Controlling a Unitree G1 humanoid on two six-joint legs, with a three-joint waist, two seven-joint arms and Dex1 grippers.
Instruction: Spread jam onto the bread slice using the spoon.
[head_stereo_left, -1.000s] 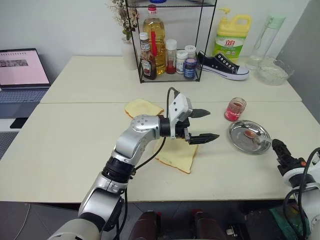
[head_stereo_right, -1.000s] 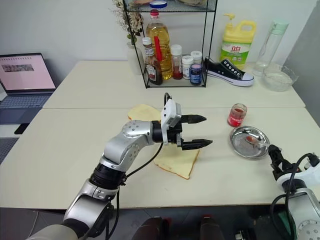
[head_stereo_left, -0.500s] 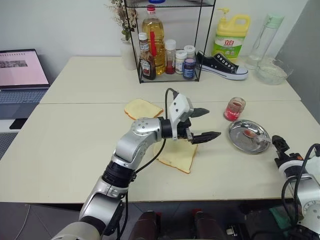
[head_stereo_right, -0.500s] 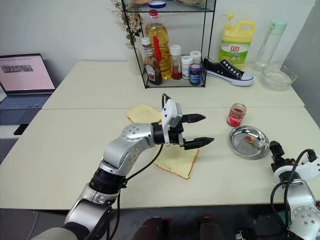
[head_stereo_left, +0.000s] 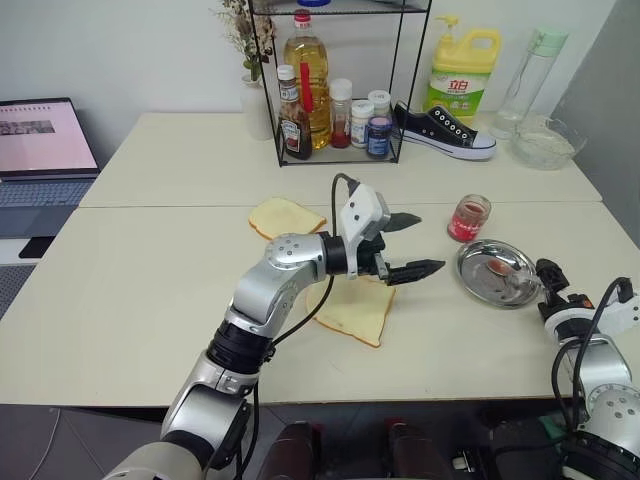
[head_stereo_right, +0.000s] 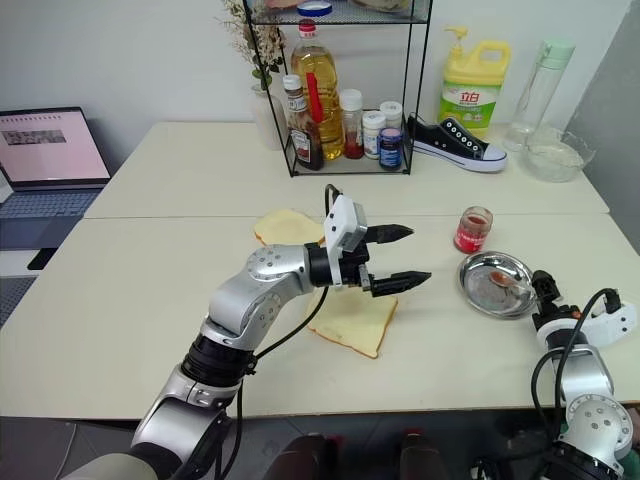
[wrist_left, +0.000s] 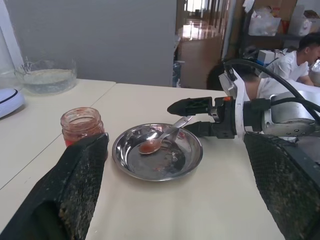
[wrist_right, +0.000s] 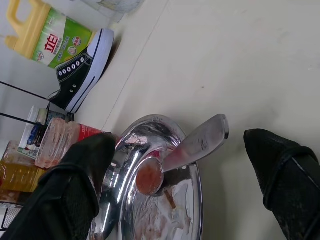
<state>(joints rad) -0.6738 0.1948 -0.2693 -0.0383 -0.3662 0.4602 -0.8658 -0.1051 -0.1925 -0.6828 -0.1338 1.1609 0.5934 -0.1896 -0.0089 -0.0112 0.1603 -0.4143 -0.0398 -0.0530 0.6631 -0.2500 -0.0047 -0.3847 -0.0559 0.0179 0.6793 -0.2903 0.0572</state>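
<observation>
The right gripper (wrist_right: 175, 195) is seen with its fingers (wrist_right: 70, 195) spread wide, the spoon (wrist_right: 180, 152) handle lying between them. The spoon's red-stained bowl rests in a steel dish (wrist_right: 125, 150). Beyond the dish, a jam jar (wrist_right: 65, 142), a black sneaker (wrist_right: 82, 67) and a yellow detergent bottle (wrist_right: 47, 35) are noted.

shiny metal spoon (wrist_left: 162, 139), glossy steel dish (wrist_left: 190, 161)

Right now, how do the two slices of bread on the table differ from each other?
The bread slice nearer the robot is larger and squarish, while the smaller slice has a rounded top edge. The bread slice lies partly under the open left gripper, while the smaller slice lies behind that arm, farther back on the table. Both are pale yellow with a thin tan crust, flat, and show no jam.
</observation>
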